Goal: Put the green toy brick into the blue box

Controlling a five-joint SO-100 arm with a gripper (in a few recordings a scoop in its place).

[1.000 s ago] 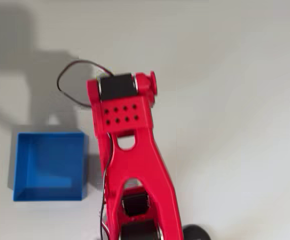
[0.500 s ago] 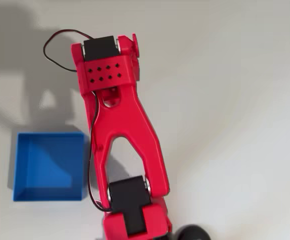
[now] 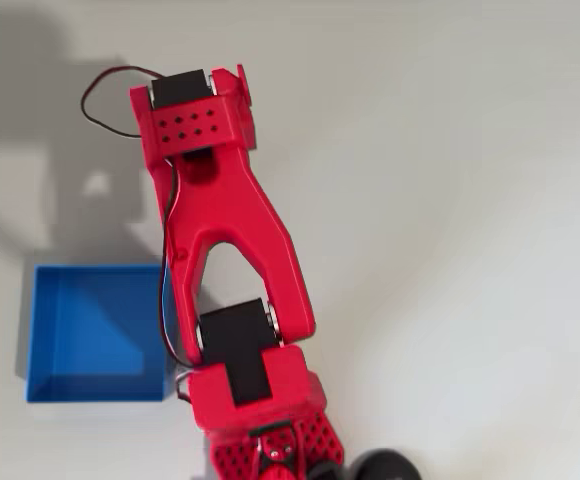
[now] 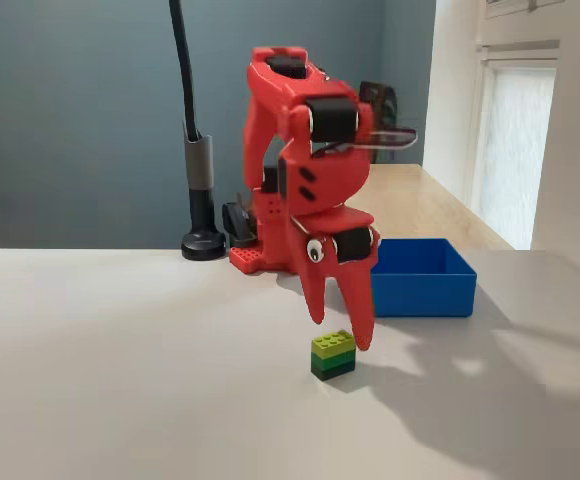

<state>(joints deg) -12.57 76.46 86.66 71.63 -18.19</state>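
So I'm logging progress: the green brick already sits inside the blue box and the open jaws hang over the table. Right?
Not quite. In the fixed view the green toy brick stands on the table, in front of the blue box and apart from it, not inside. The rest holds: the gripper hangs over the table, jaws open, just above the brick.

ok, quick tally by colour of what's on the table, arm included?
Green: 1, the green toy brick
Blue: 1, the blue box
Red: 1, the arm with its gripper
Black: 1, the lamp stand behind the arm
Total: 4
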